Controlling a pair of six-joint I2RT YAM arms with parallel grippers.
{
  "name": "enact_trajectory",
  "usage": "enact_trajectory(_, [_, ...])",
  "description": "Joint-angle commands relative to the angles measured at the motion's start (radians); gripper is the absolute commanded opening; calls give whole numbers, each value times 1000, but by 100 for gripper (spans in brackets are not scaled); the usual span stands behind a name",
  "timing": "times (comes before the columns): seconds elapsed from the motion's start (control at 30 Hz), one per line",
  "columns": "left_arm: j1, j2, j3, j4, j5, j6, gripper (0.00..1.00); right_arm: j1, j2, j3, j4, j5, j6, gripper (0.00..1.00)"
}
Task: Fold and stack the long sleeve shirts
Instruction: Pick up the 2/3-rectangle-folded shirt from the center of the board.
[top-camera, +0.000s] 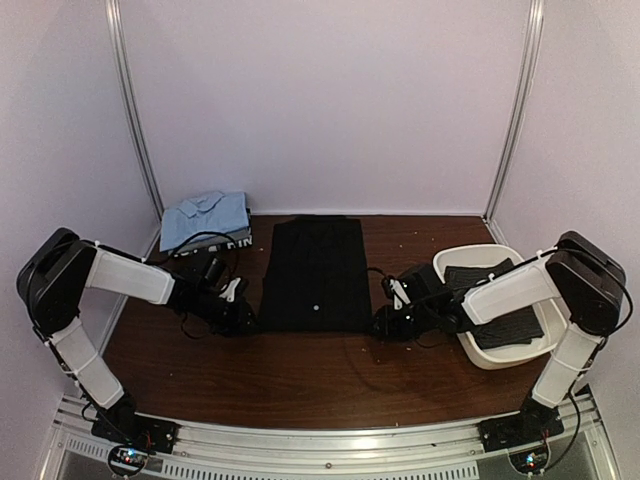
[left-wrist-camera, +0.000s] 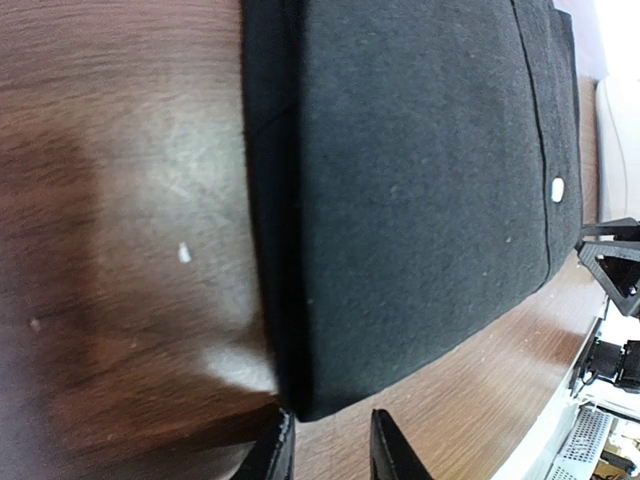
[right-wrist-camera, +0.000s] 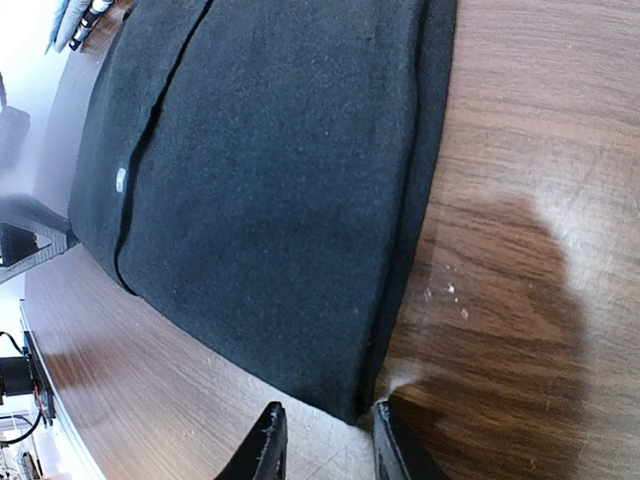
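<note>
Shirt (top-camera: 315, 275) flat; left end effector (left-wrist-camera: 330, 452), right end effector (right-wrist-camera: 325, 445) both parted at corners.

Layout, top view. You have the centre shirt (top-camera: 315, 275) lying flat on the table (top-camera: 300, 385), midway between its left and right sides, with its far end close to the back edge. A folded pile (top-camera: 205, 218) sits in the rear left corner, just left of that far end and apart from it. The tub (top-camera: 450, 258) stands on the right side, and a second shirt (top-camera: 505, 300) lies inside it. The left gripper (top-camera: 250, 318) is at the centre shirt's near left corner and the right gripper (top-camera: 378, 325) at its near right corner. The right arm passes above the tub.
</note>
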Motion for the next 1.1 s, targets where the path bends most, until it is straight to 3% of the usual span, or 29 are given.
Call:
enact_trajectory(0.0, [-8,39,13,8,-10,2,27,-8,28,16,16,0,-6,31])
enact_trajectory(0.3, [-14,67,37,11,-7,-1,26,-9,55,33,32,-11,-9,28])
enact_trajectory(0.43, [-20,62,41,12,-7,-2,19,-9,47,33,29,-11,-11,22])
enact_trajectory(0.63, [-29,41,39,3,-15,-6,0,-9,23,22,28,-14,-18,13])
enact_trajectory(0.8, [-41,-5,17,-14,-34,-11,0,-6,-18,-5,31,-15,-16,0])
enact_trajectory(1.07, [-75,-154,-71,-49,-67,-41,0,42,-139,-79,22,8,4,0])
